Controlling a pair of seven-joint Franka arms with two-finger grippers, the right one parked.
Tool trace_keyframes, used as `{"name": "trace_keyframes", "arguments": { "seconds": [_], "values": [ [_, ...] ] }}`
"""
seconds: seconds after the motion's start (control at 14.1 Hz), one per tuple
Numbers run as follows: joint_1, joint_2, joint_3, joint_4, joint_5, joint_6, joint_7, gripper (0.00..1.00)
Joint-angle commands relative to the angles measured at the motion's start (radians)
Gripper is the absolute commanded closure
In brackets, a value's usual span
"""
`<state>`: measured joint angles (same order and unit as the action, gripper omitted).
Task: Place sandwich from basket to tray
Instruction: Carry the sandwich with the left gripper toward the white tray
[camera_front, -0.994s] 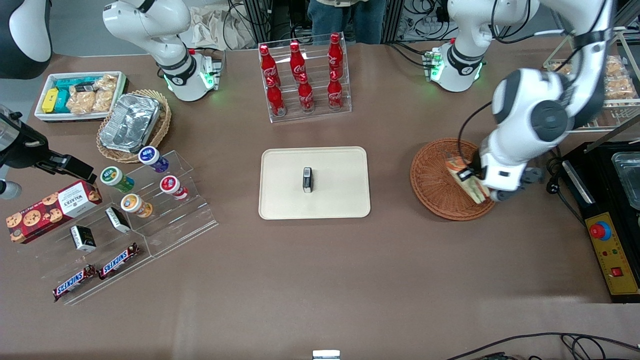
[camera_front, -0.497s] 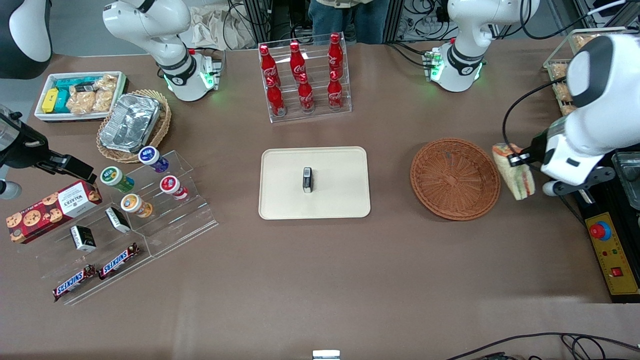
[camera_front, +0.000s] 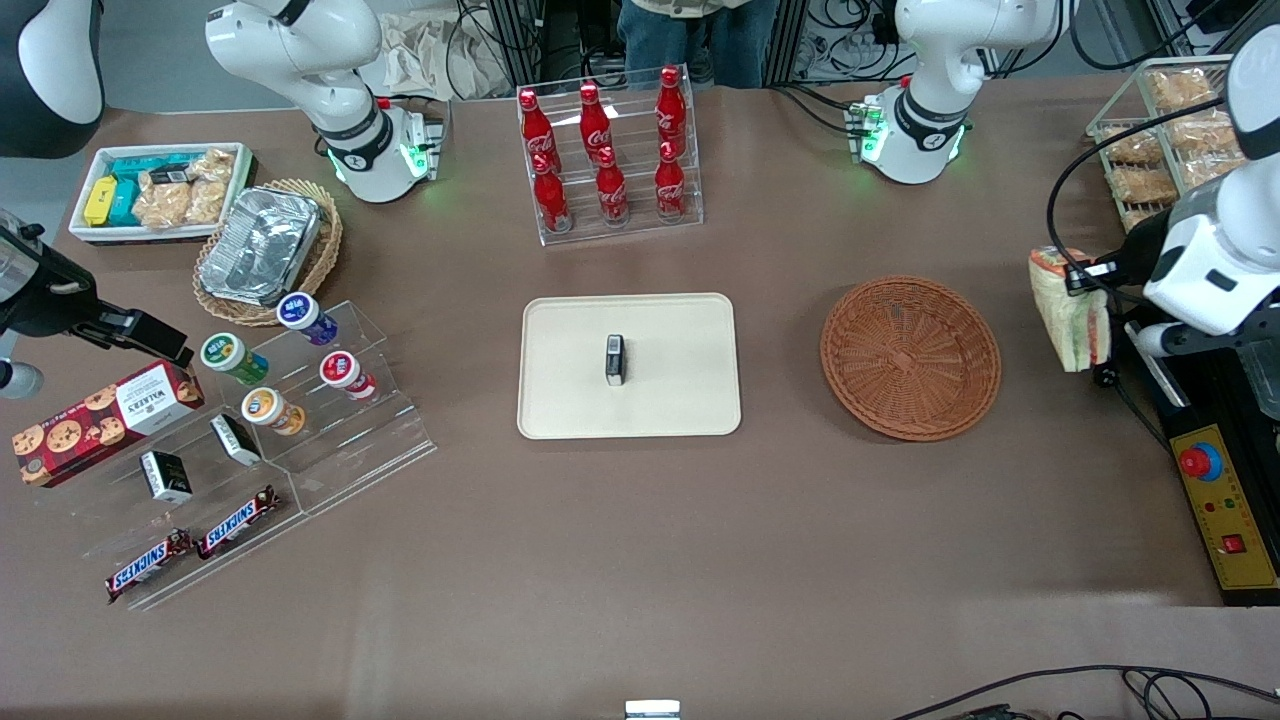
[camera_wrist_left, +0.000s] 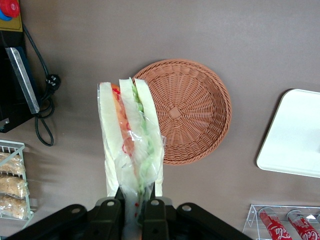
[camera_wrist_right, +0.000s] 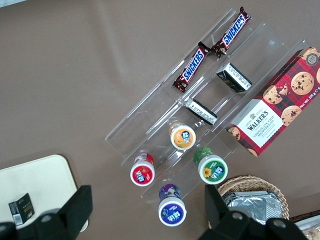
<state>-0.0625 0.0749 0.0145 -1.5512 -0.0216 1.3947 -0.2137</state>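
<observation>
The gripper (camera_wrist_left: 134, 206) is clamped on the sandwich (camera_wrist_left: 131, 142), its two black fingers (camera_wrist_left: 111, 212) closed tight against the narrow end of the clear-wrapped wedge. In the front view the gripper (camera_front: 1092, 275) hangs in the air above the table (camera_front: 640, 560), toward the working arm's end, and the sandwich (camera_front: 1070, 310) dangles from it, clear of everything below. The bread slices stand on edge, with green, orange and red filling showing between them.

Taking the basket (camera_front: 910, 357) as the centre of a clock face in the front view, the sandwich sits at about 3 o'clock, just outside the rim and raised above the table. The basket itself holds nothing; its reddish-brown weave is bare in the wrist view (camera_wrist_left: 186, 110) as well. The tray (camera_front: 629, 365) lies at 9 o'clock from the basket, apart from it, flat on the table. One small dark packet (camera_front: 614, 359) stands near the tray's middle.

At about 12 o'clock from the tray, farther from the front camera, a clear rack holds red cola bottles (camera_front: 603, 155). At roughly 1 o'clock from the sandwich a wire rack carries wrapped tan pastries (camera_front: 1165, 140). At 5 o'clock from the sandwich a yellow control box with a red button (camera_front: 1201, 462) lies at the table's edge.
</observation>
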Motion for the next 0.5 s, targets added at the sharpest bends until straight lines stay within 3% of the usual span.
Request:
{"name": "trace_keyframes", "arguments": {
  "seconds": [0.0,0.43],
  "values": [
    [0.0,0.023,-0.001,0.042,0.0,-0.033,0.017,1.0],
    [-0.083,0.045,-0.014,0.042,-0.006,-0.028,-0.11,1.0]
  ]
}}
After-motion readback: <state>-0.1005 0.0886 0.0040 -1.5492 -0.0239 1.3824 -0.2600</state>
